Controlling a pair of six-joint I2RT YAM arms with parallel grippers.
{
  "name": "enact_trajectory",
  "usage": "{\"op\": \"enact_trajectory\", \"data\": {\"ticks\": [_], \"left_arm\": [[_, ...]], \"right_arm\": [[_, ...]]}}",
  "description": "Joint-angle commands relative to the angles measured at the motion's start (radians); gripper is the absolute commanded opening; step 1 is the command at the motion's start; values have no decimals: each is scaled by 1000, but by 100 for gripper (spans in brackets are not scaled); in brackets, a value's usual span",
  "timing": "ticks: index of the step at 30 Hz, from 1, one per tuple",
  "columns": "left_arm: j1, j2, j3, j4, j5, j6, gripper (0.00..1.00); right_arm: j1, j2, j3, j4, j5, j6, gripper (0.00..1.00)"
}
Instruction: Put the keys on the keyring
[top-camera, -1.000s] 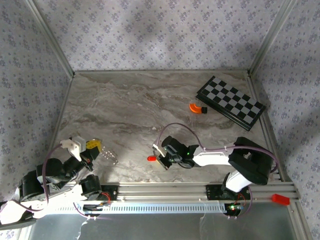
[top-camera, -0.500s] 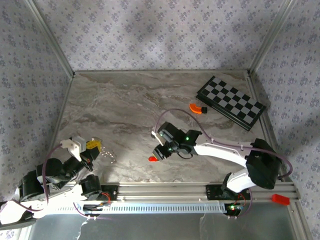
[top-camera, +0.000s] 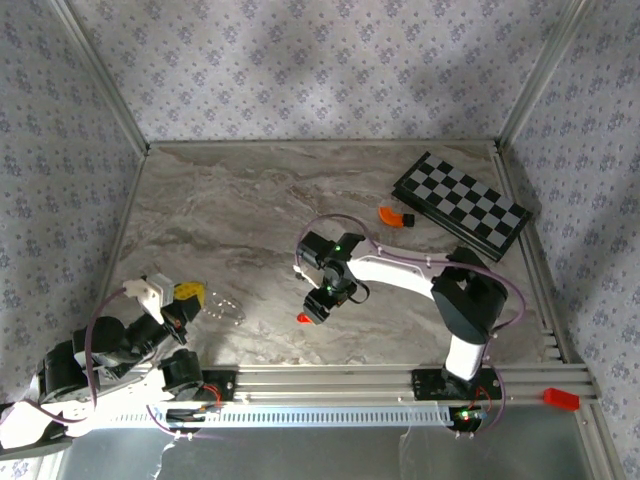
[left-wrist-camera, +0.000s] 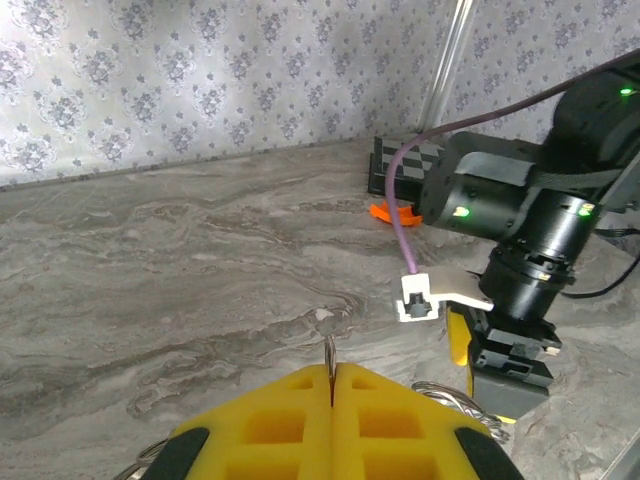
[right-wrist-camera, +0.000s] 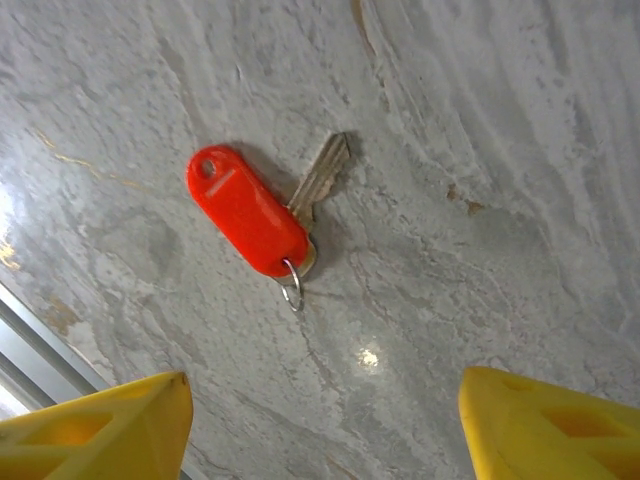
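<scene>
Right wrist view: right pincer (right-wrist-camera: 322, 425) wide open, yellow fingertips (right-wrist-camera: 100, 425) spread, nothing between them. Key (right-wrist-camera: 255, 215), red head, lies flat on the tabletop (right-wrist-camera: 480, 150) just beyond the tips, untouched. Top view: key (top-camera: 303, 318) near the near edge, about mid-width, right pincer (top-camera: 318, 305) just above it. Left pincer (top-camera: 188, 294) by the near left corner, closed on the keyring (top-camera: 226, 311); left wrist view shows ring wire pinched between the shut yellow fingers (left-wrist-camera: 270, 420). Key and keyring well apart.

Left gripper (left-wrist-camera: 331, 395) clamped shut near its base; right gripper (right-wrist-camera: 322, 425) spread wide, pointing down.
</scene>
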Motion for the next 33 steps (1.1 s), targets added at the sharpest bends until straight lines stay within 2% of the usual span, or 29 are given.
{"op": "enact_trajectory", "data": {"ticks": [1,6,14,23,26,33], "left_arm": [[4,-13,0,61,18,9,0],[8,-13,0,62,24,9,0],[19,-12,-6,69,27,10,0],[31,-10,-8,75,35,12,0],[31,-10,-8,75,38,12,0],[31,-9,-10,79,36,12,0]], "right_arm": [[-12,58,41,-59,-54,-57,67],[-12,102,45,-46,-109,-90,59],[-21,134,46,-26,-147,-108,41],[-39,161,53,-5,-173,-119,36],[-58,158,36,30,-246,-104,32],[-76,160,30,55,-255,-102,30]]}}
